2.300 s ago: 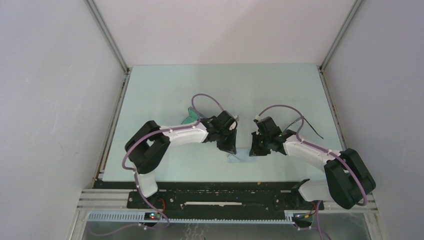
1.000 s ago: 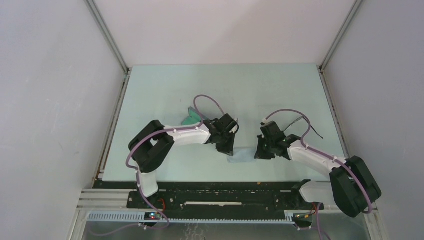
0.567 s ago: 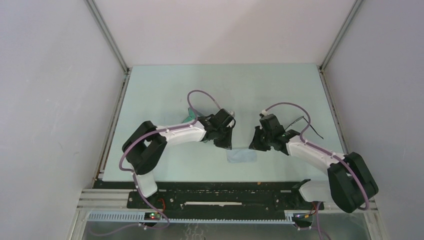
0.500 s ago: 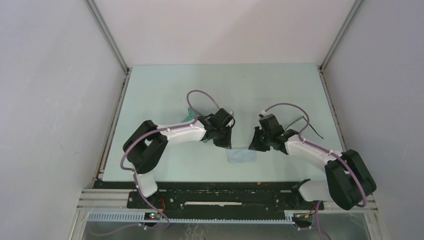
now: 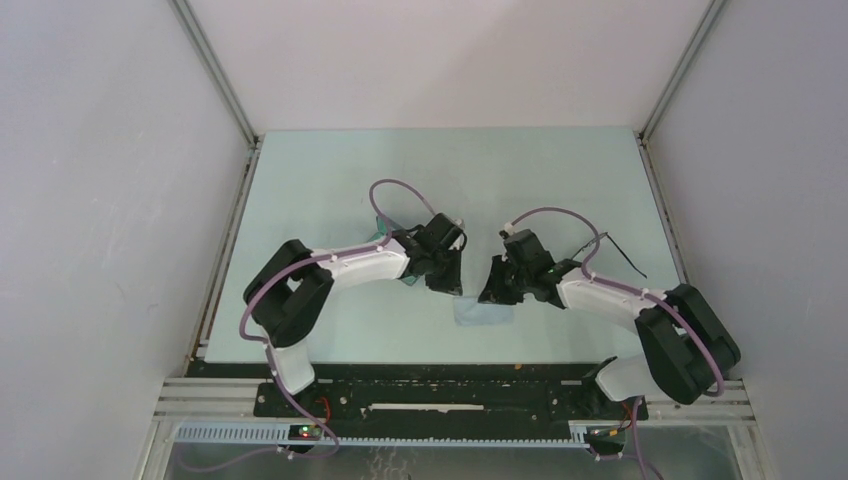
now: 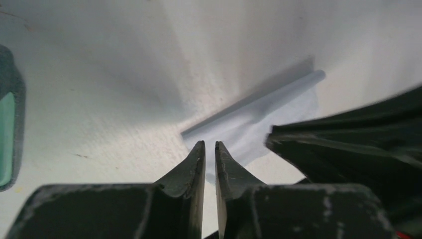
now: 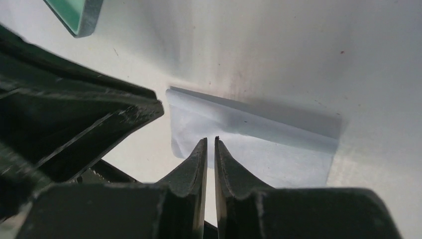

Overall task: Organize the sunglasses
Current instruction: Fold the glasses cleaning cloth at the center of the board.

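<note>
Poised close together over a folded pale-blue cloth [image 5: 483,314] by the near edge of the tabletop [image 5: 330,170]: left end effector [image 6: 209,144] and right end effector [image 7: 210,140], each all but closed, gripping nothing. Lying toward the tabletop's right edge, apart from the cloth: the sunglasses [image 5: 626,259].

Seen from above, the left arm [image 5: 350,265] folds at its elbow and stretches toward the folded cloth [image 5: 485,314]. Its wrist tips down so the left gripper [image 6: 209,144] hangs over the cloth's far left corner. The jaws are drawn almost together, with a thin slit and nothing between them. The right arm [image 5: 610,295] mirrors it, with the right gripper [image 7: 210,140] above the cloth and its jaws equally narrow and empty. The two grippers are near each other without touching.
</note>
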`<state>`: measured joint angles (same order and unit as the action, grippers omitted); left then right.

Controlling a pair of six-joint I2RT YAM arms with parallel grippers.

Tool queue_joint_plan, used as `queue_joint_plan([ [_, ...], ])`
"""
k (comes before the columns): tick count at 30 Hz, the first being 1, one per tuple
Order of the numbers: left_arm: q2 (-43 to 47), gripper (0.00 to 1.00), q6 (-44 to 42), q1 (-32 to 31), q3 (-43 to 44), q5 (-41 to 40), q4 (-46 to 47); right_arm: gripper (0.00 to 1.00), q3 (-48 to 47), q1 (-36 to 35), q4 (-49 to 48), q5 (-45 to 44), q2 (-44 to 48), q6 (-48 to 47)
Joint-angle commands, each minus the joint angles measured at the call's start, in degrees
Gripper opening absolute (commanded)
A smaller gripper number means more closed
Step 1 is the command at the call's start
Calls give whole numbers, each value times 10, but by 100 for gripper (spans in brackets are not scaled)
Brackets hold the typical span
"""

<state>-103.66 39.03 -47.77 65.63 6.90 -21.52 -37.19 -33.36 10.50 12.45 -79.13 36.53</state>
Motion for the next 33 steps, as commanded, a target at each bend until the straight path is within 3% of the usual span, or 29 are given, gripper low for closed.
queue_joint_plan([
  [1, 44, 17, 1, 1, -15, 57, 30, 17, -18, -7, -33, 13, -25, 18],
  [7, 6, 16, 4, 1, -17, 93, 57, 17, -18, 3, -34, 6, -35, 17],
  [22, -48, 15, -29, 19, -21, 42, 20, 16, -6, 54, 11, -39, -54, -11],
  [33, -44, 14, -29, 24, -31, 35, 20, 17, 27, 102, 58, -60, 12, -34],
])
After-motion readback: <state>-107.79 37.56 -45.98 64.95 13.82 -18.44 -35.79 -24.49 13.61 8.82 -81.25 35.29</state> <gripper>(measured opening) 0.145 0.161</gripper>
